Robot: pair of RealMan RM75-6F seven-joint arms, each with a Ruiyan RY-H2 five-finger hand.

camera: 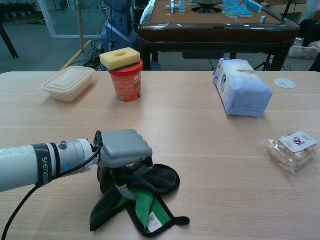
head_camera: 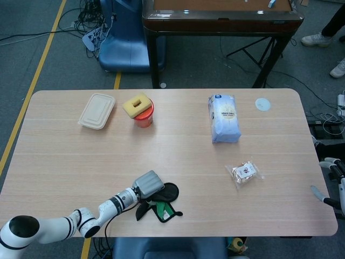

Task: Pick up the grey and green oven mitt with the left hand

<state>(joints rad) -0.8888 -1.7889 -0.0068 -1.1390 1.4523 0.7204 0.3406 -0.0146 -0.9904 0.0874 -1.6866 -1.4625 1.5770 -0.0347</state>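
The grey and green oven mitt (head_camera: 163, 203) (camera: 144, 201) lies crumpled near the table's front edge, left of centre, its green lining and white label showing. My left hand (head_camera: 149, 184) (camera: 123, 148) sits on top of it and grips its upper part, with the fingers curled down into the fabric. Most of the mitt hangs or drags below the hand; I cannot tell whether it is off the table. My right hand (head_camera: 332, 182) shows only at the far right edge of the head view, fingers apart and holding nothing.
At the back left stand a beige lidded container (head_camera: 97, 110) (camera: 68, 82) and an orange cup topped with a yellow sponge (head_camera: 141, 110) (camera: 125, 75). A blue-white bag (head_camera: 223, 118) (camera: 241, 87), a snack packet (head_camera: 245, 172) (camera: 294, 149) and a white disc (head_camera: 262, 104) lie to the right.
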